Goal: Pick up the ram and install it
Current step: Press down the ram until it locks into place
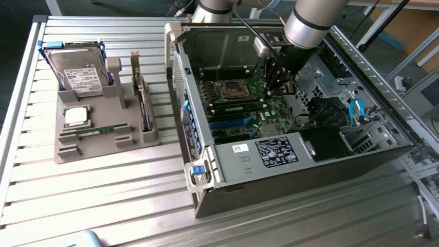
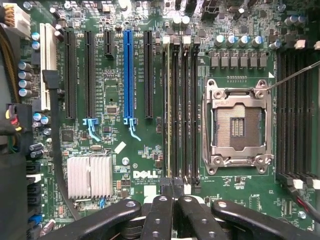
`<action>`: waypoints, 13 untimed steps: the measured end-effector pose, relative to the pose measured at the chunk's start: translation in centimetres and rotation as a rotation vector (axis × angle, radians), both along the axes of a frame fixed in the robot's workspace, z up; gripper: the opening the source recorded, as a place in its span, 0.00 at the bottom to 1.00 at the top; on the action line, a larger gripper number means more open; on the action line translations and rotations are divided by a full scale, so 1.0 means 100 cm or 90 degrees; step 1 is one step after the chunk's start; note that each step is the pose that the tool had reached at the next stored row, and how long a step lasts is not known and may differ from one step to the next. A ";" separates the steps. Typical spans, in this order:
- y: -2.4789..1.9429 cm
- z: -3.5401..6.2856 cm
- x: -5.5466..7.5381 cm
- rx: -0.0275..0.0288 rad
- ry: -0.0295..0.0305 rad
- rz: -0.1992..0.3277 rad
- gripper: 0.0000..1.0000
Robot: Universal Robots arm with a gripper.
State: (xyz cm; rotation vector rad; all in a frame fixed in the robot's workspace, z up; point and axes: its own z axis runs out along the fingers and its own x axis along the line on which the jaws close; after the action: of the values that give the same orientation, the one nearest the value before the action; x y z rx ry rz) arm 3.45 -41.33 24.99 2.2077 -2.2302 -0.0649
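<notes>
One ram (image 1: 237,108) stick sits in the motherboard (image 2: 120,165) slots just beside the CPU socket (image 2: 237,127), its long axis along the slots; another seems to lie on the grey tray (image 1: 103,149). The gripper (image 2: 172,192) jaws are closed together, gripping nothing, above the slots' end.

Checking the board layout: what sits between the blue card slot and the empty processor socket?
In the wrist view: one black card slot, then four long memory slots, between blue slot and processor socket.
</notes>
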 end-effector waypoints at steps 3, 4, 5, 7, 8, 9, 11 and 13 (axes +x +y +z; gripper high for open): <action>0.0000 -0.0028 0.000 0.0000 0.0000 0.000 0.11; 0.0000 -0.0028 0.000 0.0000 0.0000 0.000 0.11; 0.0000 -0.0028 0.000 0.0000 0.0000 0.000 0.11; 0.0001 -0.0029 0.001 0.0000 0.0000 0.000 0.11; 0.0000 -0.0029 0.003 0.0000 0.0000 0.000 0.11; 0.0000 -0.0030 0.004 0.0000 0.0000 0.000 0.11; 0.0001 -0.0030 0.006 0.0000 0.0000 0.000 0.11; 0.0000 -0.0030 0.006 0.0001 0.0000 0.000 0.11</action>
State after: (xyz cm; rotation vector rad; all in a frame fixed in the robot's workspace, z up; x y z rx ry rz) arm 4.03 -41.33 24.69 2.2077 -2.2303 -0.0649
